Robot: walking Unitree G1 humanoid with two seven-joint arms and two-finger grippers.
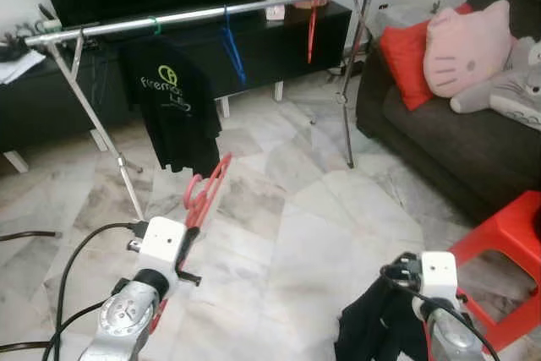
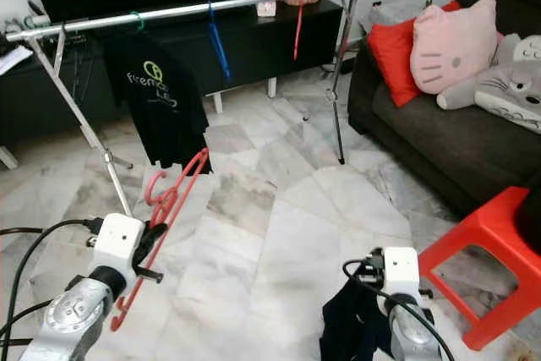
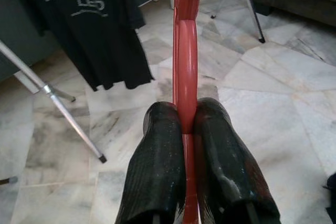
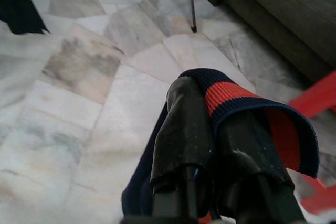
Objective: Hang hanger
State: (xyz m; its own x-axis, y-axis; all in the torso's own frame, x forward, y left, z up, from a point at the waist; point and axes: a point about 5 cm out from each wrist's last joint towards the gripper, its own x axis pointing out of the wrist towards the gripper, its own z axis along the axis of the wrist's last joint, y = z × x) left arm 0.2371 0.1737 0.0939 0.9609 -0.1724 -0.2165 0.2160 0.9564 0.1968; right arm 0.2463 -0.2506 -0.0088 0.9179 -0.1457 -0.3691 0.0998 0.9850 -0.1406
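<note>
A red plastic hanger (image 1: 205, 189) is pinched in my left gripper (image 3: 184, 124), which is shut on it, hook end pointing up toward the rack. The silver clothes rail (image 1: 203, 14) stands ahead, carrying a black T-shirt (image 1: 173, 103) on a green hanger, a blue hanger (image 1: 232, 46) and a red hanger (image 1: 312, 24). My right gripper (image 4: 210, 114) is shut on a dark navy garment with a red band (image 4: 239, 98), held low at the right; the cloth (image 1: 376, 327) droops below the wrist.
A dark sofa (image 1: 456, 133) with a red cushion and pink and grey plush pillows sits to the right. A red plastic stool (image 1: 507, 243) stands close by my right arm. Behind the rail are a black TV cabinet (image 1: 279, 48) and television. The floor is marble tile.
</note>
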